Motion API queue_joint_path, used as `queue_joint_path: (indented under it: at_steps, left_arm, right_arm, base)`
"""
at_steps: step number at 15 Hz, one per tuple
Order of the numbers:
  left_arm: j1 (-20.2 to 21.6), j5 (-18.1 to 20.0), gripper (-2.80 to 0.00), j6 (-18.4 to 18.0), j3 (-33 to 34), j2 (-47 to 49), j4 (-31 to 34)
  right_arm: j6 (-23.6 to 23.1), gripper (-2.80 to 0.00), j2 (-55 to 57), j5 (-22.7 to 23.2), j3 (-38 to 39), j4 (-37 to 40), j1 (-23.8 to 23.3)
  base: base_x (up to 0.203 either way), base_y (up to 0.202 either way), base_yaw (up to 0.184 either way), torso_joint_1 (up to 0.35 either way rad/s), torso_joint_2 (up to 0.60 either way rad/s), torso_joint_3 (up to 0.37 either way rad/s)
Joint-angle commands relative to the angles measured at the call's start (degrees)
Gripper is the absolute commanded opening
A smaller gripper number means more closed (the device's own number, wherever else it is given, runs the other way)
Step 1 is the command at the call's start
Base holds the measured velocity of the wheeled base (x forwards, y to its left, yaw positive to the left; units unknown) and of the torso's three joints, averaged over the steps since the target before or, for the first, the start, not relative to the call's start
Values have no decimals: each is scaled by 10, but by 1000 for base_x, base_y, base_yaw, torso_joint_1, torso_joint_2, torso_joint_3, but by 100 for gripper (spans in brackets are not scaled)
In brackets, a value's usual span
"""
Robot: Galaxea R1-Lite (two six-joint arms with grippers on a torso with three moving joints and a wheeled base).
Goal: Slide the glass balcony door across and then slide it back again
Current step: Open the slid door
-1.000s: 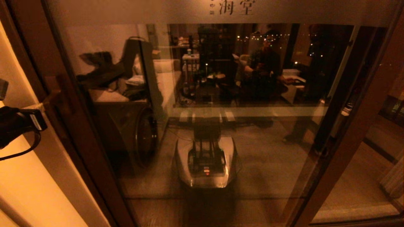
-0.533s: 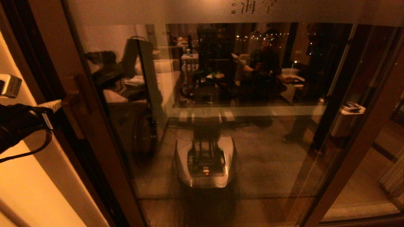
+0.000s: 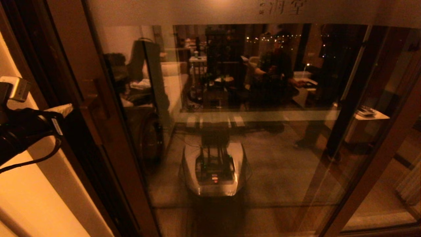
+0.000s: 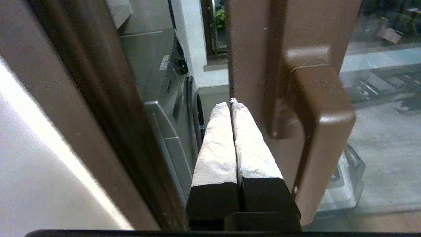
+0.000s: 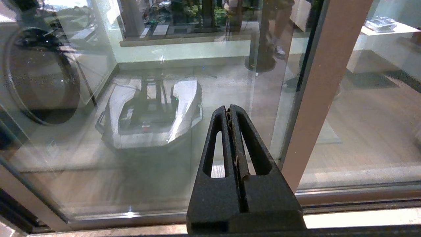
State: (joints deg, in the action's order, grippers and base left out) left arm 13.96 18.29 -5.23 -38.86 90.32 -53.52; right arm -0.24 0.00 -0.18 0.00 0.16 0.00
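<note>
The glass balcony door [image 3: 250,108] fills the head view, with a frosted top band and dark characters [image 3: 283,7]. Its brown left stile [image 3: 82,65] carries a blocky wooden pull handle [image 3: 96,98]. My left gripper [image 3: 69,106] is shut on nothing. Its white-taped fingertips rest against that stile's edge, just left of the handle. In the left wrist view the left gripper [image 4: 230,103] lies in the gap between the stile [image 4: 253,49] and the dark jamb [image 4: 98,98], beside the handle [image 4: 324,115]. My right gripper [image 5: 229,107] is shut and hangs low before the glass, out of the head view.
A dark gap [image 3: 75,141] shows between the fixed jamb [image 3: 26,46] and the door. A washing machine [image 4: 158,72] stands behind it. The door's right stile [image 5: 324,85] and bottom track [image 5: 361,197] lie near the right gripper. The glass reflects my base [image 3: 213,171].
The door has slid to the right, and the dark gap at its left edge has widened. My left gripper has moved right with the stile. The characters on the top band shifted right too.
</note>
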Motion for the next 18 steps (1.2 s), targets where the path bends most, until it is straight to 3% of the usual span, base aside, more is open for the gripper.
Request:
queue_joint_path:
  at_steps: [1,5,18]
  left_arm:
    - [-29,-22,-280,0,-4,2,-3]
    - [-83,-66,-280,-1,-1,5,-3]
    - [-146,-107,-280,-14,2,0,1]
  right_arm:
    - [0,-280,1,0,0,0,0]
    - [0,-280,1,0,0,-1,0]
    - [0,-280,1,0,0,0,0]
  base:
    - [0,0,0,0,0,0]
    - [0,0,0,0,0,0]
    - [0,0,0,0,0,0]
